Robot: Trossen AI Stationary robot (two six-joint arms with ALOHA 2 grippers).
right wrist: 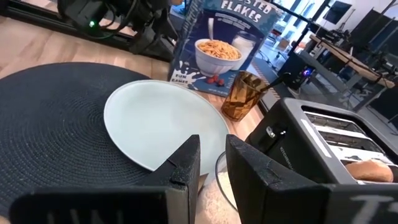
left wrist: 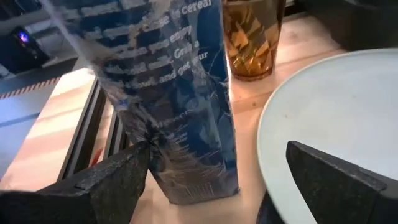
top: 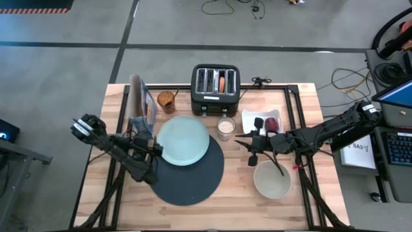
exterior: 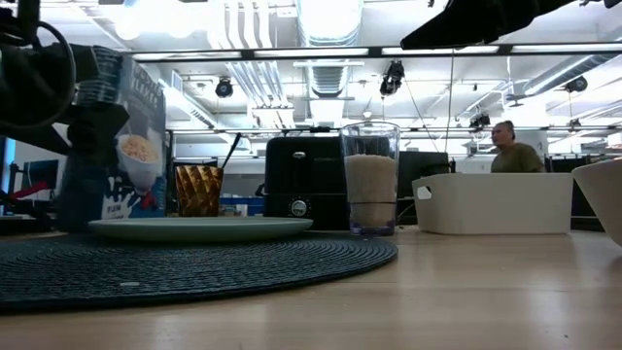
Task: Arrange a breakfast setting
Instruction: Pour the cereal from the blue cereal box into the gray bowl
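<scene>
The bench (top: 302,200) shows bare wood in front of the right claw (top: 252,152). The dark-blue placemat (top: 193,177) lies beside the left claw (top: 149,153), the mint plate (top: 183,140) half off its far edge. The left claw gapes wide around the cereal box (left wrist: 168,112). The right claw, nearly together and holding nothing, hangs beside the beige bowl (top: 271,179).

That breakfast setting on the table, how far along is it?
Started only. The plate sits half on the mat, overhanging its edge. In hand: the left gripper, jaws wide, is at the cereal box; the right gripper hovers near the glass. Left: bowl stands off the mat, bagel in the toaster.
</scene>
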